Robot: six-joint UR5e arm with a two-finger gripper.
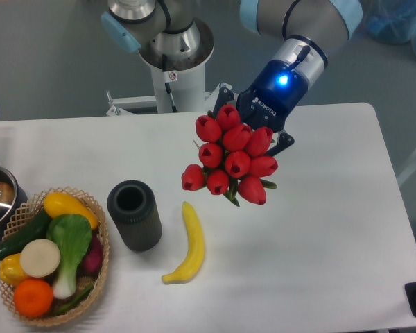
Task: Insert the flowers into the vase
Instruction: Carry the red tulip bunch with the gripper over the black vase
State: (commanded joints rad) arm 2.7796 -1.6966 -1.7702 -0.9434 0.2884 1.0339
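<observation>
hanging above the worktop (319, 229), the flowers (230, 155) are held by the gripper (253, 132), whose fingers are closed on the stems behind the red buds, mostly hidden by them. the vase (134, 214) is seen standing upright, well apart, down and to the left of the gripper. a banana (187, 244) is laid between them, lower down. a basket (90, 277) of vegetables is set beyond the vase, further left.
</observation>
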